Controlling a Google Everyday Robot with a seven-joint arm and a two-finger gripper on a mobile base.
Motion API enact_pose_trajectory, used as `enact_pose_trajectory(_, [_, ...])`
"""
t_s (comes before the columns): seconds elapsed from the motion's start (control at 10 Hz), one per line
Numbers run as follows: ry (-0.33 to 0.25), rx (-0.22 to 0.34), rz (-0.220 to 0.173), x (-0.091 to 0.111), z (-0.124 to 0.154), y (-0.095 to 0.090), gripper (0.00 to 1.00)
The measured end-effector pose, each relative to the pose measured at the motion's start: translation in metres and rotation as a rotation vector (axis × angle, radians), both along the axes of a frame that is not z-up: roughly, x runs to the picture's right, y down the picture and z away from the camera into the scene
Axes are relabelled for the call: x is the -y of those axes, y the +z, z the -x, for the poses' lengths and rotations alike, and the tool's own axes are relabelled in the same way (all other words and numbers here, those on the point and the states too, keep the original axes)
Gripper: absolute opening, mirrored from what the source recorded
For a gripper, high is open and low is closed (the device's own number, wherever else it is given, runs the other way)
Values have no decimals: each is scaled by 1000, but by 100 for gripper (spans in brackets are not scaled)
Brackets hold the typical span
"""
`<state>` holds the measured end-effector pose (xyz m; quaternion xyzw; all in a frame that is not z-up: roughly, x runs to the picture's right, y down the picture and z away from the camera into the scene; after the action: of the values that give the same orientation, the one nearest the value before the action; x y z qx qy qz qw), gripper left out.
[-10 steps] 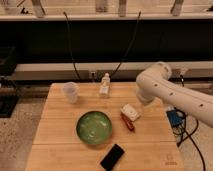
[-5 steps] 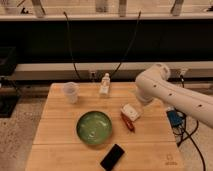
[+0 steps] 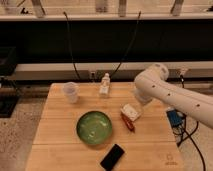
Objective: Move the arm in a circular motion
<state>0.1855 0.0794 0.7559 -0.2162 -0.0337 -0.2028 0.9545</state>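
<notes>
The claw (image 3: 131, 111) is at the end of the arm (image 3: 170, 95). It hangs well above the bench (image 3: 55, 135), at about 2 o'clock from the bench's middle. Whether it is released or clenched cannot be told. Against the pictures from half a second and a full second ago it stands in much the same spot, though the arm has shifted slightly left.

Just at 7 o'clock of the claw lies a narrow red-orange thing (image 3: 127, 121). The two do not touch.

The arm comes in from the right edge at 4 o'clock and climbs toward 10 o'clock as one thick white tube marked with small dark dots. It reaches a bulbous joint above the bench's far right corner, then bends down and toward 7 o'clock to the claw.

Further out, a green bowl (image 3: 94, 128) rests at 8 o'clock of the claw, near the bench's middle. A black phone (image 3: 112, 157) lies at 5 o'clock of the bowl, close to the near edge. A clear cup (image 3: 71, 92) stands at 11 o'clock of the bowl, and a small white bottle (image 3: 104, 85) stands upright at 12 to 1 o'clock, by the far edge. A blue thing (image 3: 173, 118) shows under the arm, just off the bench's right side. Two dark cables (image 3: 70, 50) hang down the dark wall behind.
</notes>
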Motion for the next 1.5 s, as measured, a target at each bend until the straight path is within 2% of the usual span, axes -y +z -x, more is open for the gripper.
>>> enact_pose_trajectory(1.0, [-98,47,-3,3,3,12,80])
enact_pose_trajectory(1.5, [-125,64,-8,1,-1,16,80])
